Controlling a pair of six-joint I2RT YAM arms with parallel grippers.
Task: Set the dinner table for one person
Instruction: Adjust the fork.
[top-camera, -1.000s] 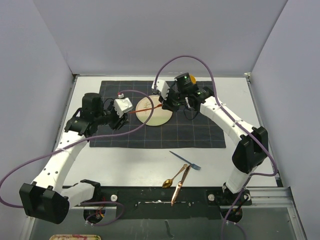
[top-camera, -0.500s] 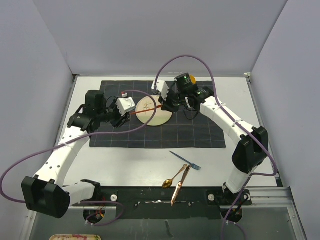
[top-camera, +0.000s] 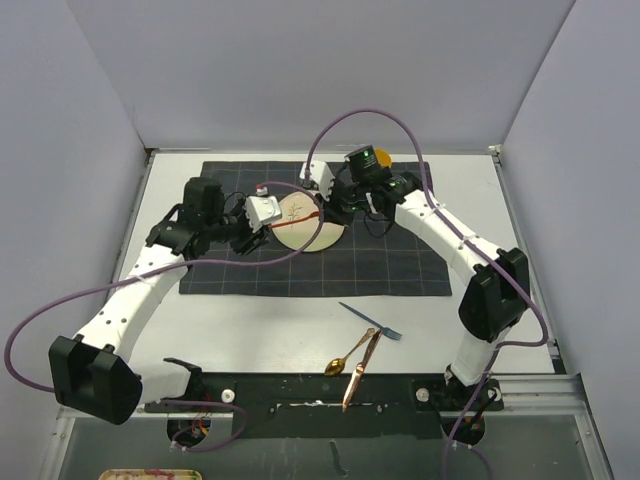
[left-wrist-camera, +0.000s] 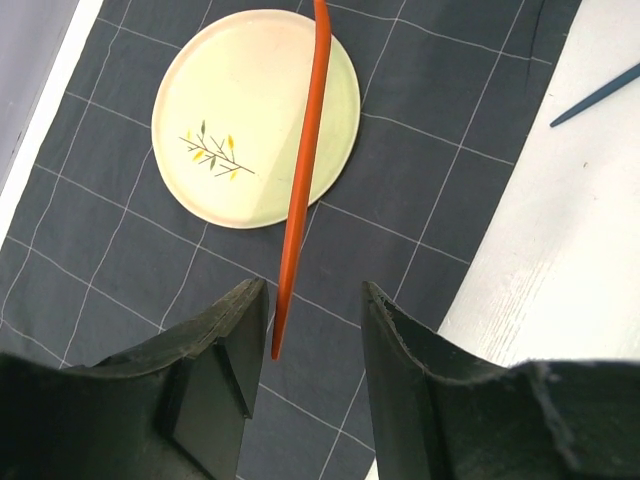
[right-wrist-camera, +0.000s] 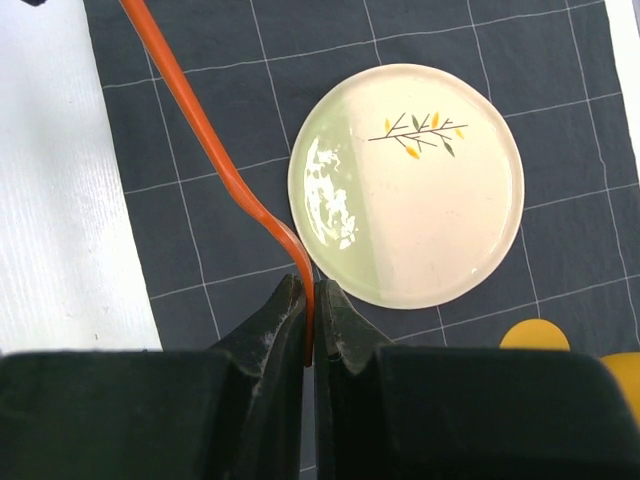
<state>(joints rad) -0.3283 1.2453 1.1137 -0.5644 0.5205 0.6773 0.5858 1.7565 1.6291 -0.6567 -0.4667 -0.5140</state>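
Note:
A thin orange utensil (right-wrist-camera: 210, 150) hangs in the air over the dark grid cloth (top-camera: 330, 265), and my right gripper (right-wrist-camera: 308, 300) is shut on one end of it. Its free end (left-wrist-camera: 290, 300) reaches between the open jaws of my left gripper (left-wrist-camera: 313, 300), close to the left finger and not clamped. Under the utensil, a pale round plate (top-camera: 305, 232) with a leaf sprig lies on the cloth. The white dinner table (top-camera: 290, 330) carries the cloth. In the top view the two grippers face each other across the plate, left gripper (top-camera: 264, 228) and right gripper (top-camera: 330, 212).
A blue fork (top-camera: 372, 321), a gold spoon (top-camera: 345, 356) and a copper knife (top-camera: 360, 370) lie on the bare table near the front rail. A yellow object (top-camera: 384, 157) sits at the cloth's far edge behind the right wrist. Purple cables loop over both arms.
My left gripper has moved right toward the plate, so the orange utensil's free end now sits between its jaws. The right gripper has barely moved, still holding the utensil.

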